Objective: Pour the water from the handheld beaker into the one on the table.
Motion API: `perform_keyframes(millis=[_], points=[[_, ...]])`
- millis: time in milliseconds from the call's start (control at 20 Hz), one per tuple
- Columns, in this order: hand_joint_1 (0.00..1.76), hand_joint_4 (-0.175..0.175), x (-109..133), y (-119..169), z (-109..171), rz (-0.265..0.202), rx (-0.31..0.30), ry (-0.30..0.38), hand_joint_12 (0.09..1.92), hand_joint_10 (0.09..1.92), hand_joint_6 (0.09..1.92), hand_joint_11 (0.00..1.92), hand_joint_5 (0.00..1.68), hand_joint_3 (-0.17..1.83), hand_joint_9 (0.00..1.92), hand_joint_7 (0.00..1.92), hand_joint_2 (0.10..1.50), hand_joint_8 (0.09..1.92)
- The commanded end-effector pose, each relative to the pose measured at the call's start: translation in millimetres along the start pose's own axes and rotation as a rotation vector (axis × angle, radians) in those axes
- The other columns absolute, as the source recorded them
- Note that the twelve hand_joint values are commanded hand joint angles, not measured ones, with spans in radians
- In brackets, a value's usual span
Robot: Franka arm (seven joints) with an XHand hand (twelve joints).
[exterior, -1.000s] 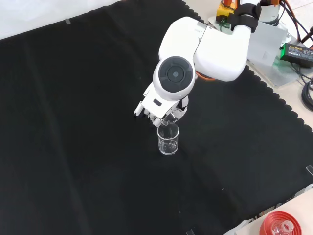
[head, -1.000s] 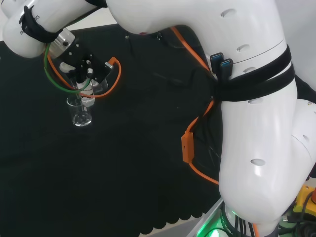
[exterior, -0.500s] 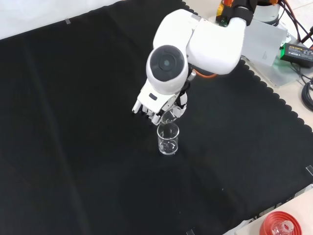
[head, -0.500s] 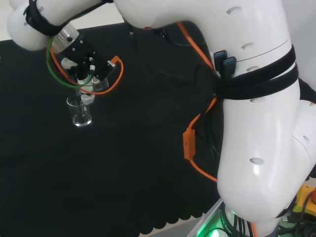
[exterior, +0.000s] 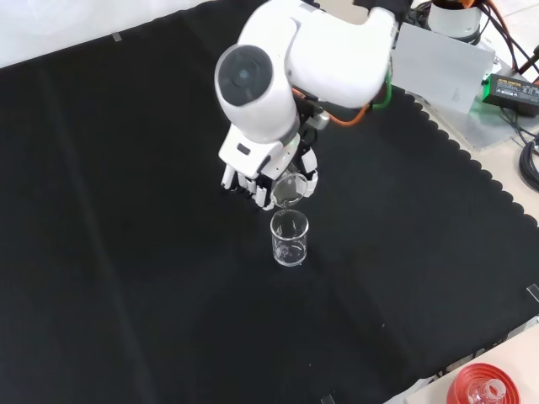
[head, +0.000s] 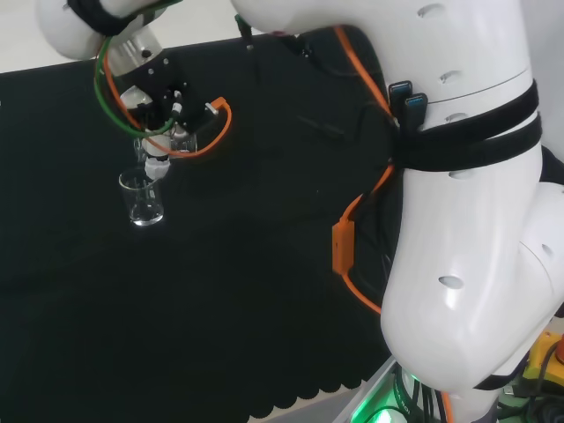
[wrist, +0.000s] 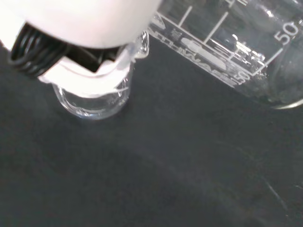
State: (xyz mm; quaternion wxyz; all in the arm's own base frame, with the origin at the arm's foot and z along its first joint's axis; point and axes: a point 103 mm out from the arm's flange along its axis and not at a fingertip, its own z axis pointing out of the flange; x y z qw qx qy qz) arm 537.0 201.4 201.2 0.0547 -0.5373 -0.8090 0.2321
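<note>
A clear glass beaker point(exterior: 290, 239) stands upright on the black cloth point(exterior: 126, 252), also seen in the head view point(head: 142, 197) and the wrist view point(wrist: 94, 97). Just above it the hand point(exterior: 261, 179) has its fingers curled round a second clear beaker point(exterior: 287, 190), which is tipped with its mouth toward the standing one. The wrist view shows the held beaker point(wrist: 236, 45) close, with white graduation marks, lying on a slant. In the head view the hand point(head: 159, 110) hangs above the standing beaker's far rim. I cannot make out water in either beaker.
The arm's big white links point(head: 441, 176) stand at the head view's right, with orange cable point(head: 348, 238) along them. A red ribbed ring stand point(exterior: 482, 389) with glass on it sits at the front view's lower right corner. The cloth's scalloped edge point(exterior: 497, 194) runs along the right.
The arm has lifted and swung left in the front view. The hand with its beaker has risen slightly above the standing beaker, which has stayed in place.
</note>
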Motion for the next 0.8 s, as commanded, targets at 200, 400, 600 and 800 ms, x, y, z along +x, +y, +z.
perform_keyframes(millis=[200,400,600,800], points=[[1.31,0.031,-12.8,-5.2,-4.0,-0.029,-0.116,0.149,1.17,0.41,0.58,0.68,1.35,0.86,1.2,1.68,0.48,0.09],[1.31,0.031,-16.1,-7.2,-2.1,-0.032,-0.14,0.184,1.17,0.4,0.58,0.68,1.35,0.86,1.2,1.68,0.48,0.09],[1.31,0.03,-15.7,-7.2,0.1,-0.03,-0.14,0.187,1.17,0.4,0.58,0.69,1.35,0.86,1.21,1.68,0.48,0.09],[1.31,0.03,-16.4,-6.2,2.9,-0.033,-0.13,0.212,1.17,0.4,0.58,0.69,1.35,0.86,1.21,1.68,0.48,0.09]])
